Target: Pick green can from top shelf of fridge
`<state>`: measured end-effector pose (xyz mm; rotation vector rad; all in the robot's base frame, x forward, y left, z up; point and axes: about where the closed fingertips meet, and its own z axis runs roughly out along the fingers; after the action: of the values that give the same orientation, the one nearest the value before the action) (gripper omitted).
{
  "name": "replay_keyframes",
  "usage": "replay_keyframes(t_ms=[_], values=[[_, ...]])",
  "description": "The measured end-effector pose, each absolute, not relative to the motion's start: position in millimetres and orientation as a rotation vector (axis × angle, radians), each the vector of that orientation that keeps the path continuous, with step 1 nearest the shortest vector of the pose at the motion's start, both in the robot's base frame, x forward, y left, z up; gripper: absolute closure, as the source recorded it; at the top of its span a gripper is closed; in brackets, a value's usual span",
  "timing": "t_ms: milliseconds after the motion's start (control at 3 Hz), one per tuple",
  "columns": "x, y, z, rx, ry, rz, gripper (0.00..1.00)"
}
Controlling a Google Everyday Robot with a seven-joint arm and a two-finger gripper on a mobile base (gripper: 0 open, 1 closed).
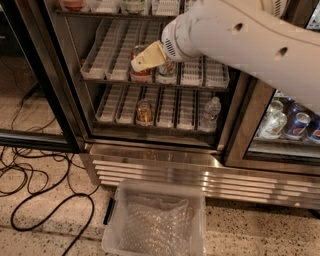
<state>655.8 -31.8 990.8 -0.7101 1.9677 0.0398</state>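
My gripper (136,64), cream-coloured on a thick white arm, reaches into the open fridge (155,165) from the upper right. It hangs in front of the top of the red cola can (141,75). Just right of that can stands a silvery, pale green can (166,74), the green can as far as I can tell, with its upper part hidden by my wrist. Both cans stand on the wire shelf with white lane trays (205,75). The gripper holds nothing that I can see.
A higher shelf with containers (132,6) runs along the top edge. The lower shelf holds a brownish can (144,113) and a water bottle (210,114). Behind the right glass door are several cans (295,125). A clear bin with bubble wrap (155,220) and black cables (45,200) lie on the floor.
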Motion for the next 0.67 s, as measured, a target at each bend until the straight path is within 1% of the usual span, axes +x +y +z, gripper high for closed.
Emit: replay_keyframes(t_ms=[667], values=[[661.1,-34.4,996.7,-0.665,1.955,0.015,0.0]])
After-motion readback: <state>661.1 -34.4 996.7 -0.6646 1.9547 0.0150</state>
